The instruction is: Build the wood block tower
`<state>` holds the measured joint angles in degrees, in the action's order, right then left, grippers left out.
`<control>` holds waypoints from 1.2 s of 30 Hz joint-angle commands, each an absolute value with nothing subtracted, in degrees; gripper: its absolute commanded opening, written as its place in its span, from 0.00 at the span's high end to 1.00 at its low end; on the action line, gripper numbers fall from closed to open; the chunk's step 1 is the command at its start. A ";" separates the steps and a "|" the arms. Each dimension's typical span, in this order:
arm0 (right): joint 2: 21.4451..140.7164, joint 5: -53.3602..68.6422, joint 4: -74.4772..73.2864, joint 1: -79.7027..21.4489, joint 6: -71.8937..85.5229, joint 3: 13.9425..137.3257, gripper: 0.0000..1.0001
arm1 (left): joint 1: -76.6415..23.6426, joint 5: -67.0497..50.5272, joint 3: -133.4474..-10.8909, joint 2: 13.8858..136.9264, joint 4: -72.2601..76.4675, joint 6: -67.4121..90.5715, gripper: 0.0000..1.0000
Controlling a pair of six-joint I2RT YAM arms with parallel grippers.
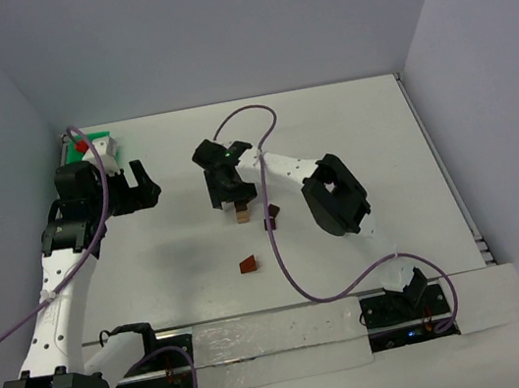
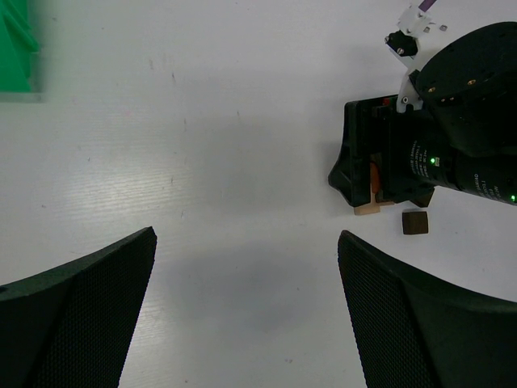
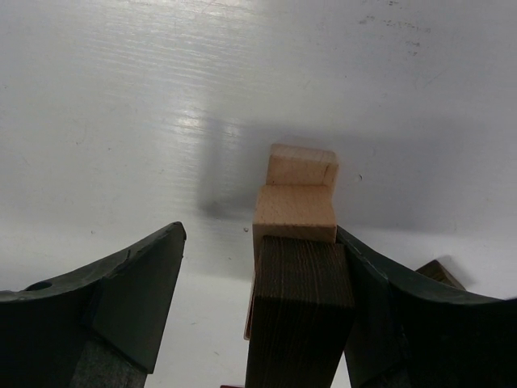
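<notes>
Nearest the bases, the reddish-brown wedge [image 1: 249,264] lay loose, not yet stacked. Beyond it the wood block tower [image 1: 241,214] stood mid-table, a dark brown block [image 3: 299,315] atop light tan blocks. The right gripper [image 3: 260,239] straddled it, jaws apart, gripping nothing; one finger touched the dark block and the other was clear of it. Judgement: lift straight up, no sideways drag, or the touching finger may topple the stack. Right arm reached forward-left, wrist pointing down. Farther left, the left gripper [image 2: 246,236] hovered wide open and empty, near the green tray [image 1: 99,141].

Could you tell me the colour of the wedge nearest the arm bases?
The wedge is reddish-brown, best seen in the top external view.
</notes>
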<state>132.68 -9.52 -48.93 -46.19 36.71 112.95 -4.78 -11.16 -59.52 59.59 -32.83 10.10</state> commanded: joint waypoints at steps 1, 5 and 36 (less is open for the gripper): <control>132.81 -13.09 -49.39 -46.85 35.86 115.49 0.23 | -4.31 -12.04 -59.50 58.71 -30.76 9.84 0.01; 133.59 -13.54 -49.39 -46.85 35.69 115.40 0.24 | -4.31 -12.13 -59.59 58.71 -30.85 9.85 0.01; 135.00 -14.85 -47.73 -46.40 35.59 111.70 0.44 | -4.22 -12.48 -59.59 58.97 -30.67 9.76 0.01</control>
<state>133.91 -13.69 -48.72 -46.37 35.07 112.70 -4.75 -11.20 -59.46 59.57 -32.82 10.07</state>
